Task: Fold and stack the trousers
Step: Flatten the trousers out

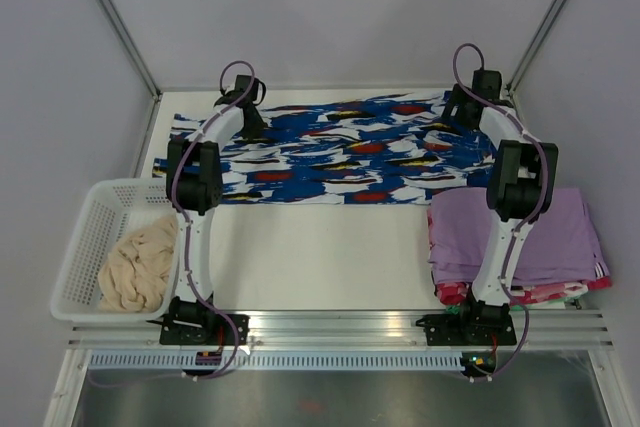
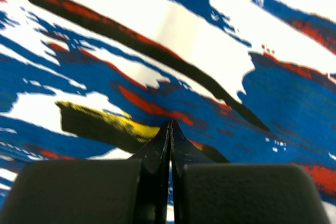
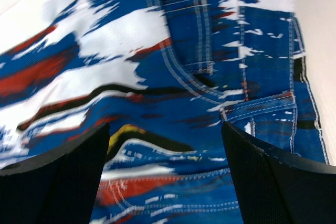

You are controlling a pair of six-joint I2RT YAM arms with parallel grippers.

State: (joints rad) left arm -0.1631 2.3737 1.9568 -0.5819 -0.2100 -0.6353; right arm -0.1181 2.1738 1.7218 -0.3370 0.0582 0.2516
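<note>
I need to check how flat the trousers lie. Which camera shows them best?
The top external view: the trousers lie spread out at full length. The left wrist view shows only close-up print; the right wrist view shows just the pocket end.

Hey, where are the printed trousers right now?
Top view: the trousers lie spread across the far side of the table, left gripper at one end, right gripper at the other.
</note>
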